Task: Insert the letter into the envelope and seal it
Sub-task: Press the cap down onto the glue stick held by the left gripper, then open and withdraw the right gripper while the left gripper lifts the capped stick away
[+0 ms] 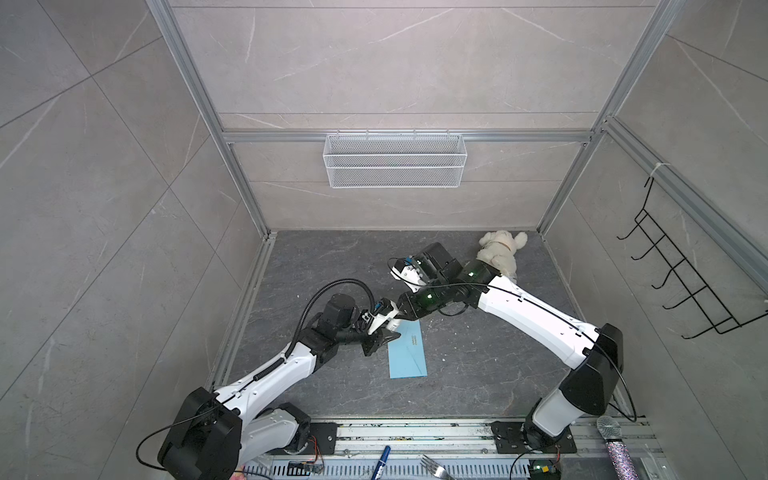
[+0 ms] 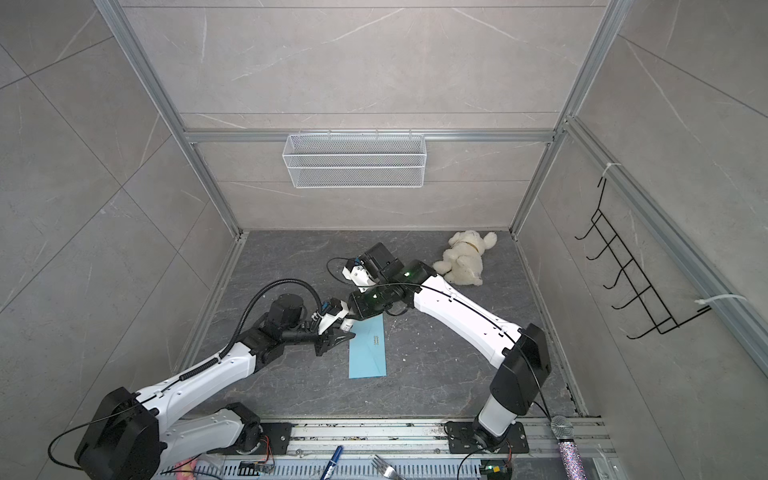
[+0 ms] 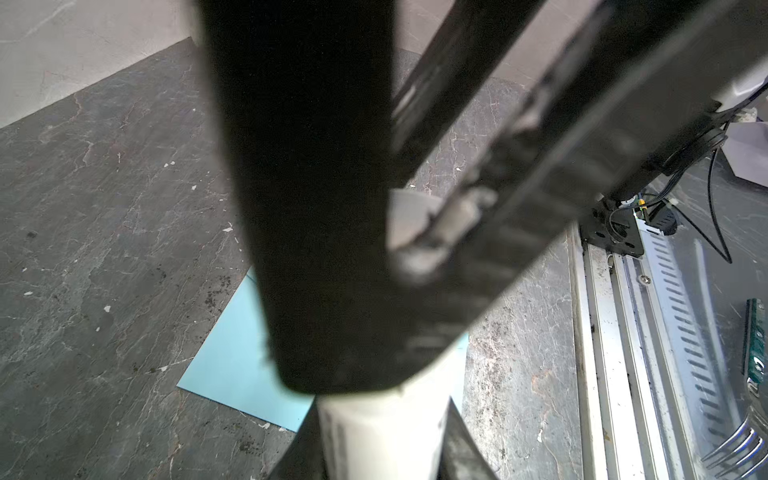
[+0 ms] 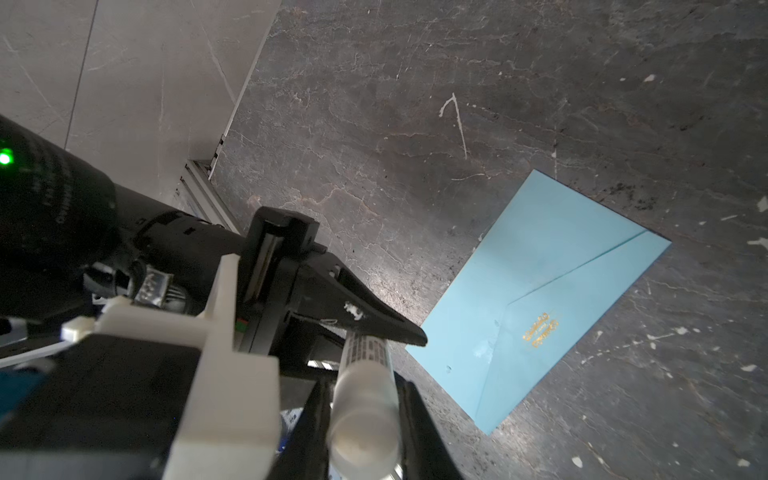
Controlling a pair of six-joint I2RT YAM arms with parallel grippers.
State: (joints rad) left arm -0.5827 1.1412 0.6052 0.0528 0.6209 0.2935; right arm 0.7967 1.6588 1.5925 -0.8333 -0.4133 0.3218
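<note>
The light blue envelope [image 1: 409, 357] [image 2: 368, 353] lies flat on the dark table with its triangular flap folded down and gold print showing [image 4: 540, 299]. The letter is out of view. Just above the envelope's far left corner, both grippers hold one white glue stick [image 1: 395, 322] [image 4: 365, 361]. My left gripper [image 1: 384, 334] [image 3: 382, 419] is shut on its printed body. Meeting it end to end, my right gripper [image 1: 402, 316] [image 4: 365, 399] is shut on the frosted cap end. In the left wrist view the right gripper's black fingers [image 3: 332, 208] hide much of the envelope [image 3: 232, 357].
A white plush toy [image 1: 500, 249] lies at the back right behind the right arm. A wire basket [image 1: 395, 160] hangs on the back wall and a black hook rack [image 1: 681, 282] on the right wall. A blue marker [image 1: 382, 457], a fork [image 1: 434, 465] and a microphone [image 1: 615, 444] lie along the front rail.
</note>
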